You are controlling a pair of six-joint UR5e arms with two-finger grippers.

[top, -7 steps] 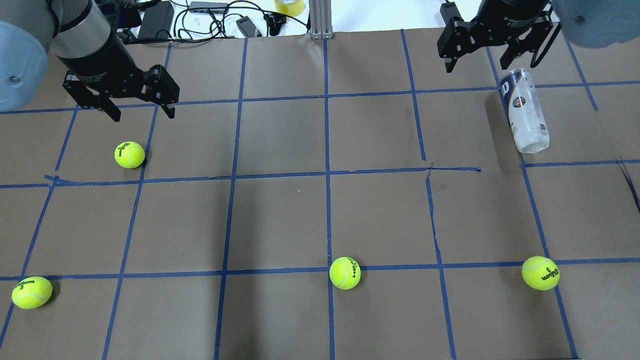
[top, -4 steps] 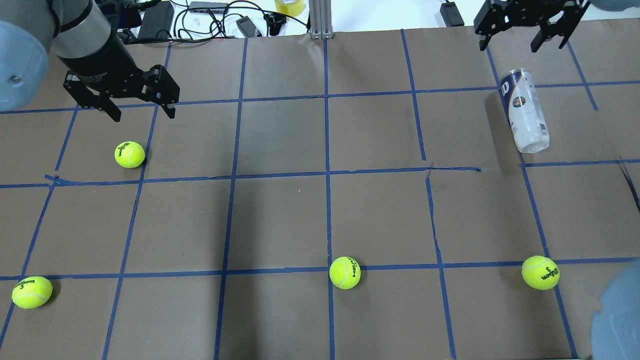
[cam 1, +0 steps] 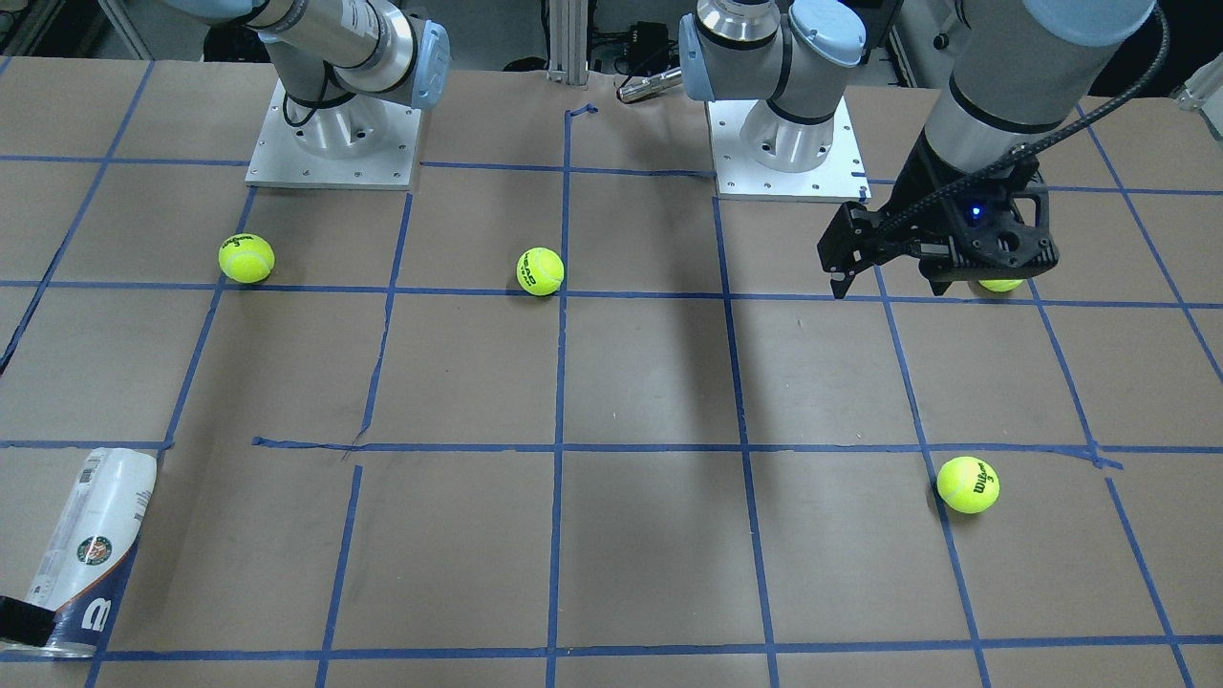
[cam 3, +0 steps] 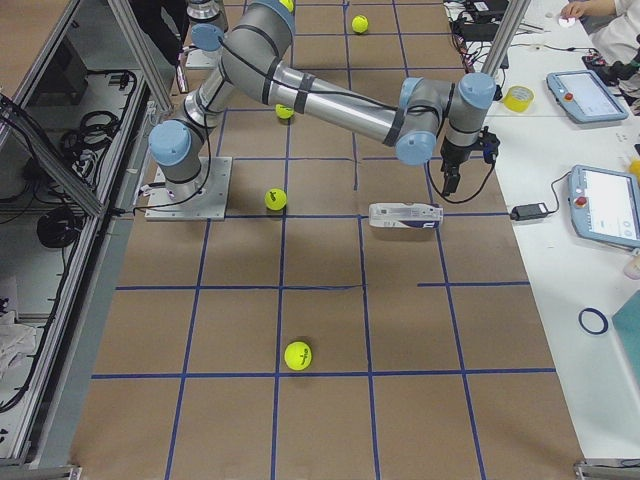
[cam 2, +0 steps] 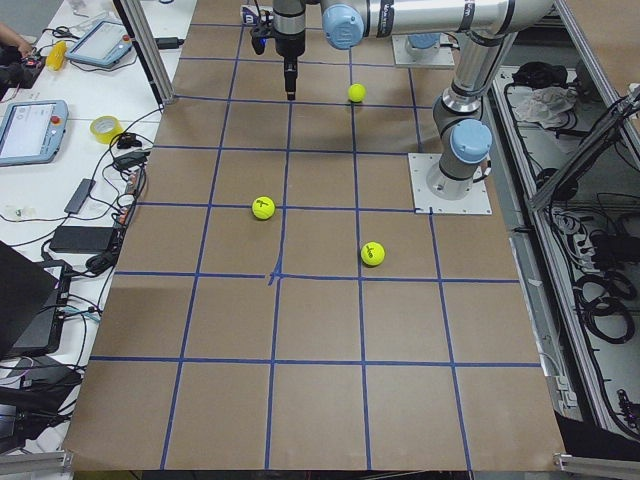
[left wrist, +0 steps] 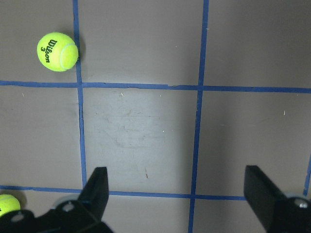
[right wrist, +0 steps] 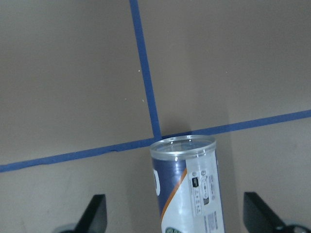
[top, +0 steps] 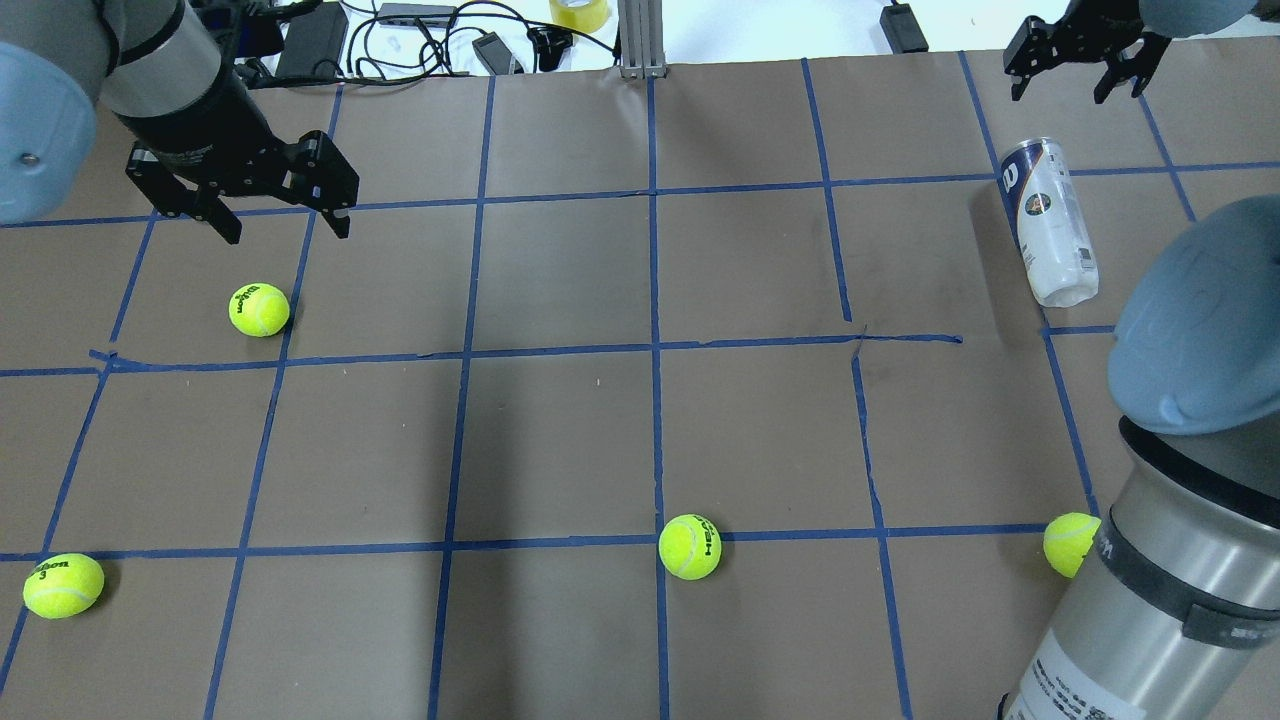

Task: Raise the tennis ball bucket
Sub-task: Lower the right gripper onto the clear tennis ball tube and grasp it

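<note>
The tennis ball bucket (top: 1047, 220) lies on its side at the far right of the table, empty, with its rim end toward the far edge. It also shows in the front view (cam 1: 86, 545), the right side view (cam 3: 405, 214) and the right wrist view (right wrist: 189, 194). My right gripper (top: 1062, 92) is open and empty, above the table just beyond the bucket's rim end, not touching it. Its fingers (right wrist: 95, 216) frame the bucket's open end. My left gripper (top: 288, 230) is open and empty, hanging above the table's far left, beyond a tennis ball (top: 259, 309).
Other tennis balls lie near left (top: 63, 585), near middle (top: 690, 546) and near right (top: 1070, 543), the last partly behind my right arm's elbow (top: 1195, 330). Cables, adapters and a tape roll (top: 579, 12) lie beyond the far edge.
My right gripper has moved right and down, to just beyond the bucket's rim end. The right arm's elbow has swung into the near right of the overhead view. The left arm has not moved.
</note>
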